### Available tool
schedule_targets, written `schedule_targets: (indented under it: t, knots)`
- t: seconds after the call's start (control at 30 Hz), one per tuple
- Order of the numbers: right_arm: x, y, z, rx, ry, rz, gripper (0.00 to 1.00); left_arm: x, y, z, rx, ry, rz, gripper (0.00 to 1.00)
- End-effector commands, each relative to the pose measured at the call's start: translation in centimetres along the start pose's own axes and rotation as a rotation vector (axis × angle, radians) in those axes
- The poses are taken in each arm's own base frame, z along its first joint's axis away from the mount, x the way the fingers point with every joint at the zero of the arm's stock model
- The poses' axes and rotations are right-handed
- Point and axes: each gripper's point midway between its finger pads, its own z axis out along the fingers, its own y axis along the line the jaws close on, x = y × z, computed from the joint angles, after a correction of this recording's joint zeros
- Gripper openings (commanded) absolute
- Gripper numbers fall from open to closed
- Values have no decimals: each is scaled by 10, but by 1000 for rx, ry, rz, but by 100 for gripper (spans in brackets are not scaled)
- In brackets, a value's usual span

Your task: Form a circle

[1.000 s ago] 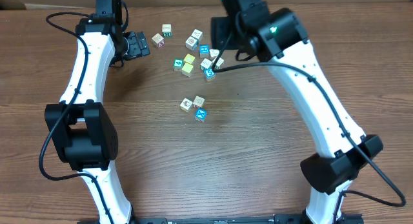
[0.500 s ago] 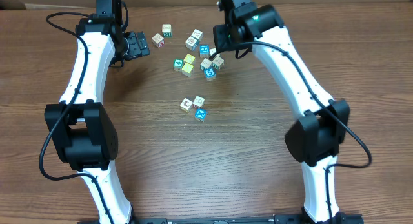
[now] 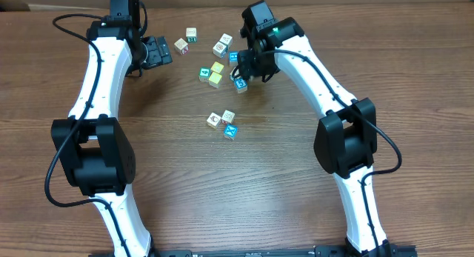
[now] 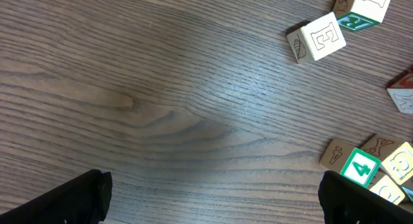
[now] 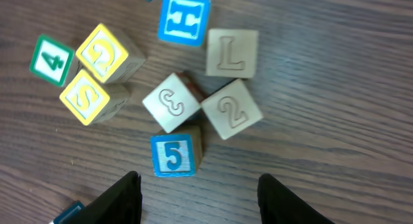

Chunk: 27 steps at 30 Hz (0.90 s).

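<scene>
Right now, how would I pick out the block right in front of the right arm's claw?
On the wooden table, look straight ahead of the open fingers of the right gripper. The first cube there is the 5 block, beside the plain 3 block and 2 block. Its face is bright blue with a 5; the blue H block lies farther off.

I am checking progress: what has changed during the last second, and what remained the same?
The right arm swung leftward in the overhead view; the right pincer hangs open over the upper cubes, gripping nothing. The left pincer and the three lower cubes did not move.
</scene>
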Motion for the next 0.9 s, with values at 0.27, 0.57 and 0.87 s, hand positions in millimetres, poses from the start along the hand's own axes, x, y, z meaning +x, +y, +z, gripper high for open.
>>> schedule_targets:
  t: [0.27,0.57,0.87]
  knots:
    - [9,17,16,-28,16,-96,54,-6,-2,-3,12,-14,-11,100]
    - [13,22,40,33,-15,-180,56,-6,-2,-3,12,-14,-11,100]
    - [15,21,55,38,-10,-182,56,-6,-2,-3,12,-14,-11,100]
